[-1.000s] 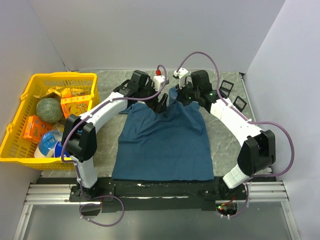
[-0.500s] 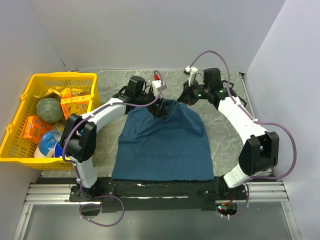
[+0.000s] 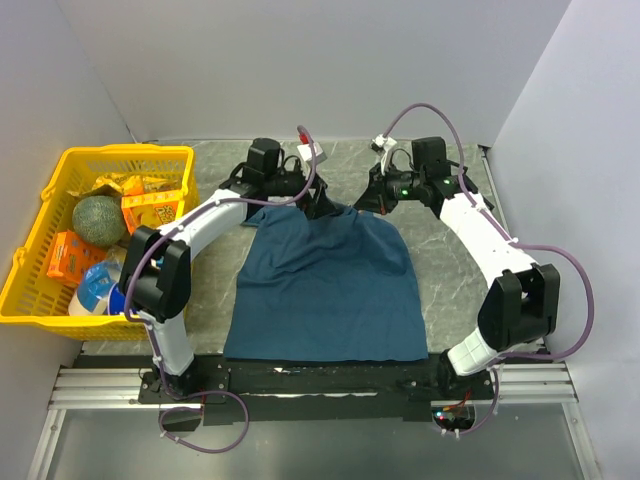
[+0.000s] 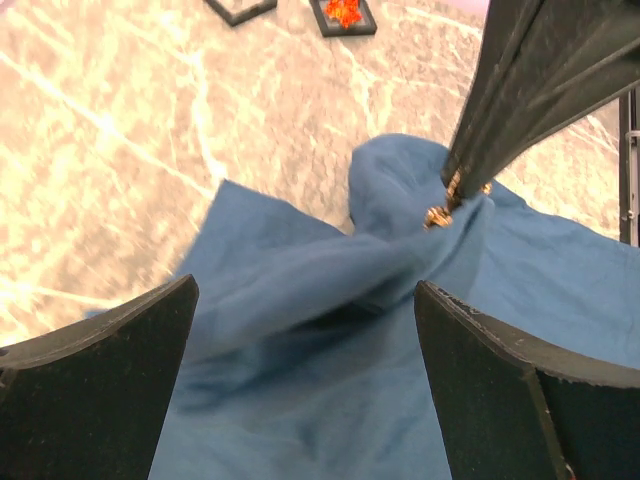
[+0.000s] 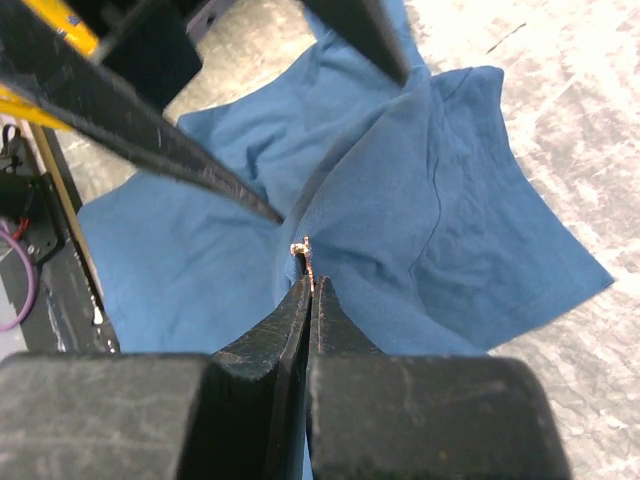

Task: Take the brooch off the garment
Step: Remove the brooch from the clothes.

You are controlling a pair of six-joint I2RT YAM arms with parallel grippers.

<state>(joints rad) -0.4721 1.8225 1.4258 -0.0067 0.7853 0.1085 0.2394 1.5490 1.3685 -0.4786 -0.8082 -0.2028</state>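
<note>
The garment, a dark teal T-shirt, lies flat in the middle of the table with its far edge drawn up into a peak. At that peak sits the small gold brooch, and my right gripper is shut on it; the brooch still touches the cloth. My left gripper hangs open just over the raised fold, its fingers on either side and gripping nothing. From above, the left gripper and right gripper meet at the shirt's far edge.
A yellow basket of groceries stands at the left edge of the table. Two small black square frames lie at the back right, behind the right arm. White walls close the table on three sides.
The right gripper has turned almost on the spot, staying shut. The left arm has risen a little, still open. The shirt's far edge has shifted and lies flatter.
</note>
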